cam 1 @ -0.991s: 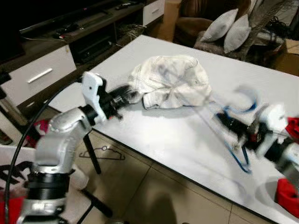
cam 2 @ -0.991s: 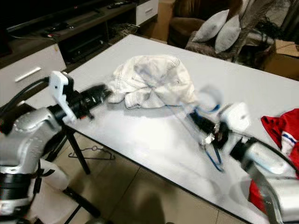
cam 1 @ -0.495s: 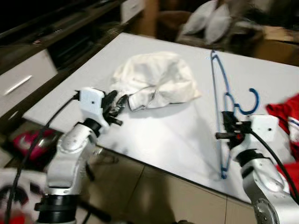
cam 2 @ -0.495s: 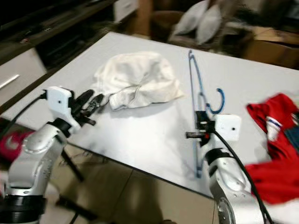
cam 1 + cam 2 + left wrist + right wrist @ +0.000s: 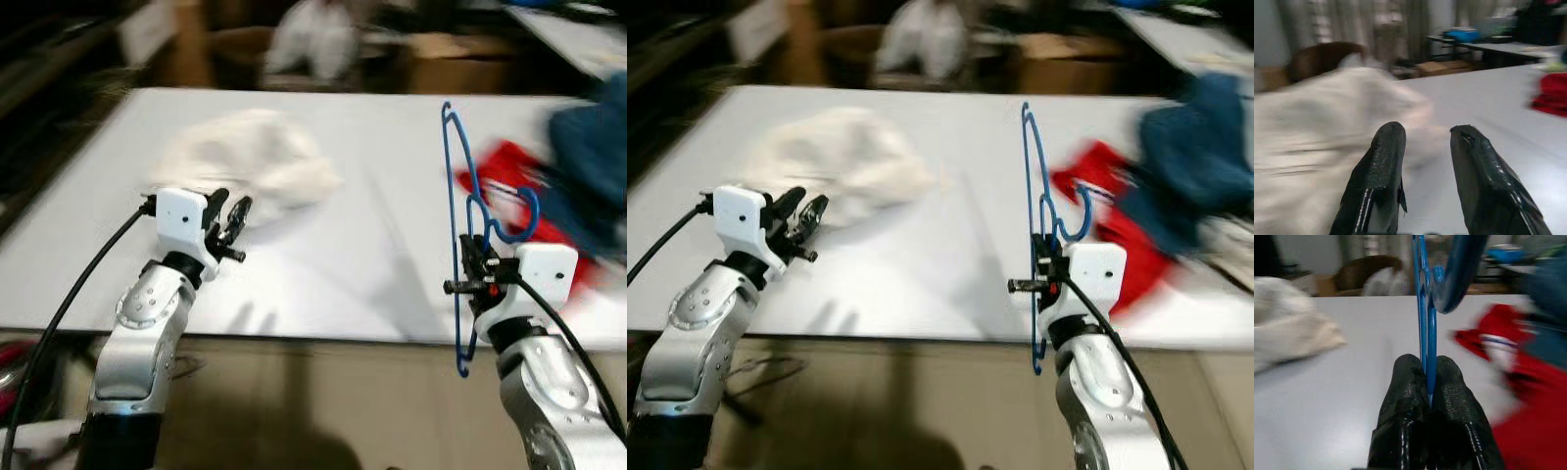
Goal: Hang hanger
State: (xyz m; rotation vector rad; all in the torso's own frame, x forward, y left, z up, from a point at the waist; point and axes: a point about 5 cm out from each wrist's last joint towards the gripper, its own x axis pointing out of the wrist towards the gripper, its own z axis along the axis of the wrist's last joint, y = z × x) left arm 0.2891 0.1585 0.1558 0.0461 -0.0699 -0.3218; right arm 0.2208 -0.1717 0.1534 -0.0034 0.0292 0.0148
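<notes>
We are carrying a blue hanger (image 5: 460, 235) and looking for a place to hang it. Our right gripper (image 5: 1428, 382) is squeezed tight on the thin blue wire, with one black finger on each side of it. The hanger stands almost straight up from that grip. Its hook (image 5: 517, 215) curls just above our right gripper, and one long end sticks up high while the other end hangs down below the edge of the white table (image 5: 382, 225).

Our left gripper (image 5: 233, 217) holds nothing. Its two fingers (image 5: 1382, 166) are spread apart. Just past their tips lies a white cloth (image 5: 245, 162) in a soft heap on the table. Beyond our right gripper, and off to its outer side, there is a red cloth (image 5: 509, 191), with something blue (image 5: 588, 147) further out that is too blurry to name.

What could go wrong? We see no rail or rod yet, so we think the hanging is still to come. The wire is thin and the hanger is long, so we guess it could twist or slip in our fingers if we swing our arm fast. The low end hangs close to the table edge and could bump it. The hook could also catch on the red cloth and drag it along.
</notes>
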